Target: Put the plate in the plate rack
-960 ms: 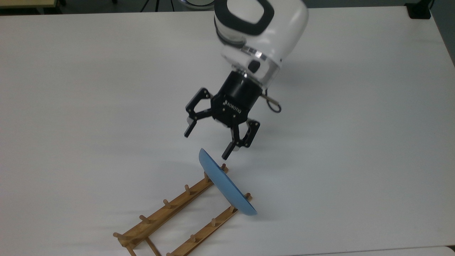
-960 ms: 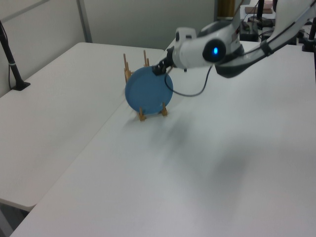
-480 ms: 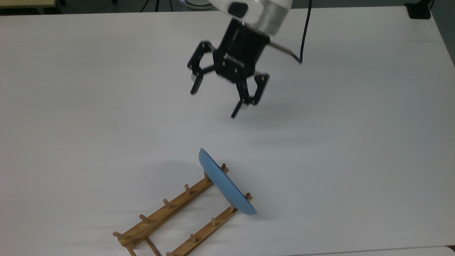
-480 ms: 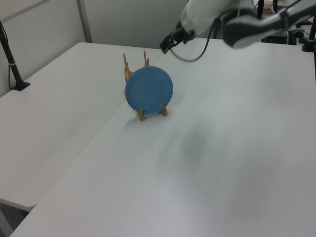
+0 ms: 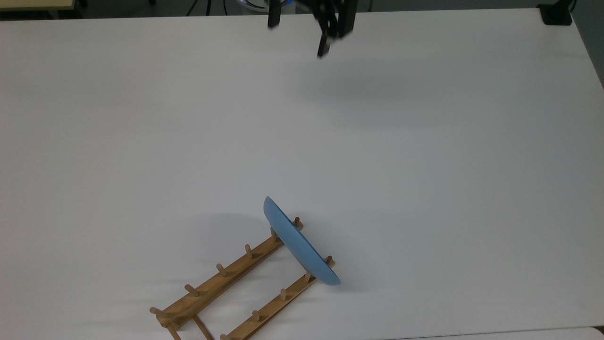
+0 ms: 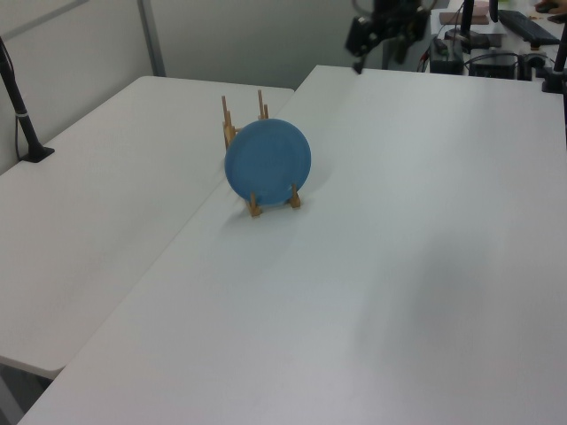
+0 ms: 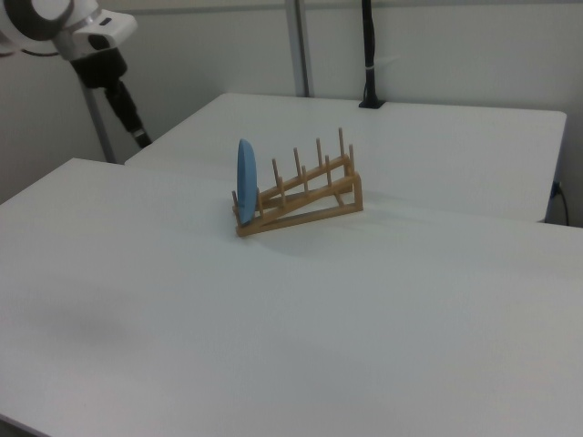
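Top view: the plate (image 5: 298, 242) is seen standing on edge in the end slot of the rack (image 5: 226, 288), held between the last pegs, tilted slightly. In the left view the plate's (image 6: 267, 163) round face is turned toward the camera and the rack (image 6: 256, 204) is mostly hidden behind it; in the right view the plate (image 7: 246, 180) is shown edge-on at the low end of the sloping rack (image 7: 305, 196). The gripper (image 5: 297, 35) is found at the top view's upper edge, well apart from the plate and above the counter (image 5: 424, 141). Its fingers (image 5: 323, 47) are spread wide and nothing is held between them. In the left view the gripper (image 6: 376, 40) is seen far behind the plate.
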You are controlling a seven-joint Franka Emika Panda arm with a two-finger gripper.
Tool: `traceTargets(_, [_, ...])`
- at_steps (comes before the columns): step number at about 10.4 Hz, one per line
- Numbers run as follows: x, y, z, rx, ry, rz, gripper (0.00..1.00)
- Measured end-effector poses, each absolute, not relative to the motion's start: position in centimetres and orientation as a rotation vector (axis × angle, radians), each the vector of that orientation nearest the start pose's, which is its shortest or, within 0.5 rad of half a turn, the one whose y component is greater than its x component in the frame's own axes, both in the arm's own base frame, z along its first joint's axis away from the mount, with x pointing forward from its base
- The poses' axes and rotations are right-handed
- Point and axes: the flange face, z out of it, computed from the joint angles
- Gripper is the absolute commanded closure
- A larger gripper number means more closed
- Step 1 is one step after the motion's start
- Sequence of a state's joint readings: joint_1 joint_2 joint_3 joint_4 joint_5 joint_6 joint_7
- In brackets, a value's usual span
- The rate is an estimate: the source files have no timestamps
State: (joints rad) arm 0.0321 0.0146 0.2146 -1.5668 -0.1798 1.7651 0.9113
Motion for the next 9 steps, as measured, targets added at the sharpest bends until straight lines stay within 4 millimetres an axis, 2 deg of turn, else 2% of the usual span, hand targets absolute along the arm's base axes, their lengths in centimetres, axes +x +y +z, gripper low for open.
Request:
traceTargets(2, [54.2, 10.9, 64.6, -2.97, 1.053, -0.211, 0.0])
traceTargets(3, [53.6, 9.6, 64.2, -2.989, 1.011, -0.152, 0.0])
traceTargets(5, [53.4, 7.6, 62.7, -3.072, 0.799, -0.089, 0.0])
traceTargets(8, [54.1, 4.2, 62.8, -3.166, 0.265, -0.126, 0.0])
traceTargets(9, [54.2, 2.8, 62.9, -3.162, 0.138, -0.123, 0.0])
